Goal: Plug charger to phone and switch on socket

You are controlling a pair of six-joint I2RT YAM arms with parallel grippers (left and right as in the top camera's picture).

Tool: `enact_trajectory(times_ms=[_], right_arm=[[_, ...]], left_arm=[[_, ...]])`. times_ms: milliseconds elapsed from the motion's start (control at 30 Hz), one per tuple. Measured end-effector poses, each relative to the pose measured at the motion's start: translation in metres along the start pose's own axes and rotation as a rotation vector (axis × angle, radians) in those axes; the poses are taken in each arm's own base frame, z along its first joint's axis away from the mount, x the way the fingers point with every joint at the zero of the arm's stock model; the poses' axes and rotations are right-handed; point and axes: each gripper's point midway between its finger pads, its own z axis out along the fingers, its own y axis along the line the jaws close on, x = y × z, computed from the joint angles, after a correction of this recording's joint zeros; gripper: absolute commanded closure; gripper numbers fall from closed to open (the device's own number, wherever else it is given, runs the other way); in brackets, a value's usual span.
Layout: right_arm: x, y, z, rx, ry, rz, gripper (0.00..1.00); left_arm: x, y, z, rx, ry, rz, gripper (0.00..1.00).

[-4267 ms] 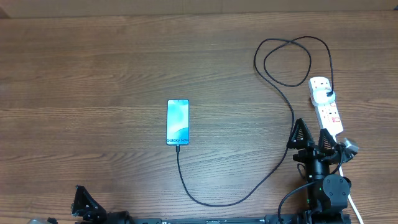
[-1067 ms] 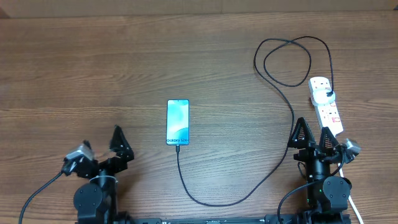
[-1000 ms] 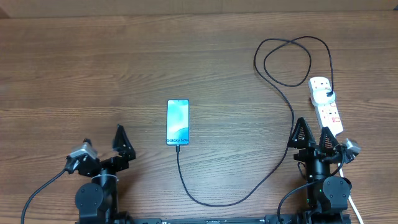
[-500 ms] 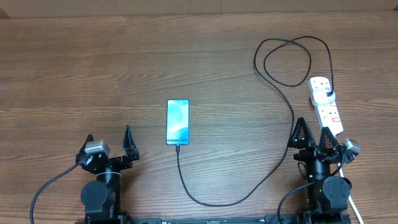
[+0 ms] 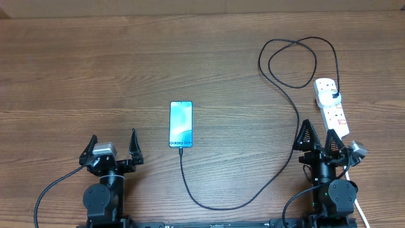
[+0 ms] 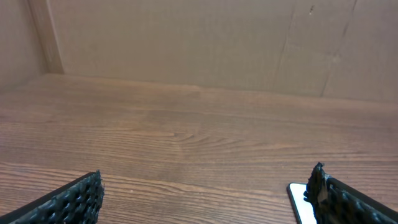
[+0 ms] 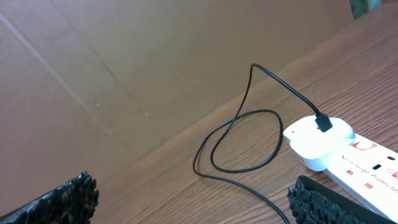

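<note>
The wooden table [image 5: 95,63] holds everything, and the task's things lie well apart on it. The charger [image 5: 181,161] is the longest: its thin black cable leaves the near end of the phone [image 5: 181,123], sweeps along the near edge, climbs the right side, loops at the far right and drops to a white adapter [image 5: 328,95] seated in the far outlet of the socket [image 5: 333,111]. The phone lies flat at the middle, screen up, long axis running near to far, and the connector tip appears to be in its port, so the plugging step looks done.

What seems left is the switch. The socket's long axis runs away from the right gripper [image 5: 318,130], which sits just beside its near end with its jaws spread wide and nothing between them. The left gripper [image 5: 113,136], equally wide and empty, is near the phone and far from the socket, so the right arm is the better placed. The red switches [image 5: 340,118] lie just beyond its fingertips; their position is too small to read
</note>
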Motion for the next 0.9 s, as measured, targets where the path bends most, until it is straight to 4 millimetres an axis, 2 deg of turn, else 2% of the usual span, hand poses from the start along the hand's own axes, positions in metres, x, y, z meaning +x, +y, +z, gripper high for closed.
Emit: enact_trajectory(times_ms=[900], right_arm=[[0.0002, -0.0001, 0.0, 0.0, 0.001, 0.0, 0.0]], left_arm=[[0.001, -0.0026, 0.0001, 0.014, 0.002, 0.001, 0.0]])
